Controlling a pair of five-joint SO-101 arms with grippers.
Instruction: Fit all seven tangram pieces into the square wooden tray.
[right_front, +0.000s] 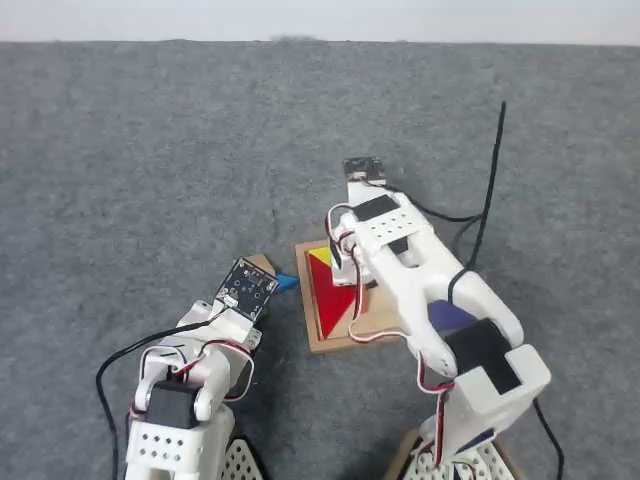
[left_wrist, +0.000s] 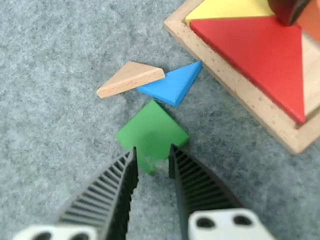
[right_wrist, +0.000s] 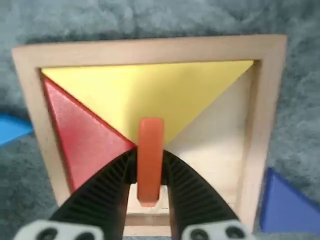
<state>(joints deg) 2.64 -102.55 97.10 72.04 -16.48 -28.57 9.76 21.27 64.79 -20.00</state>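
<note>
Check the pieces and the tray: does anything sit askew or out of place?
Yes. The plain wooden triangle beside the tray looks tilted, one edge seemingly propped on the blue triangle rather than flat on the carpet. The orange piece stands on edge in the right gripper over the tray.

High view: fixed off the arms, set above their base side, looking down and outward across the grey carpeted table (right_front: 150, 150); far enough back to take in both arms, w/ the square wooden tray (right_front: 335, 345) near mid-frame. Left wrist view: looking along the left gripper (left_wrist: 152, 155) at the carpet, close in, tray (left_wrist: 235, 80) cut off at a frame corner. Right wrist view: looking steeply down past the right gripper (right_wrist: 149, 155), v. close, orange flat piece (right_wrist: 150, 145) nearest the lens, tray (right_wrist: 150, 50) spanning approx. the whole frame. Shared by all 3: tray, red triangular wooden piece (right_front: 335, 300), yellow triangular wooden piece (right_wrist: 150, 90), small blue triangular wooden piece (left_wrist: 172, 85).
</note>
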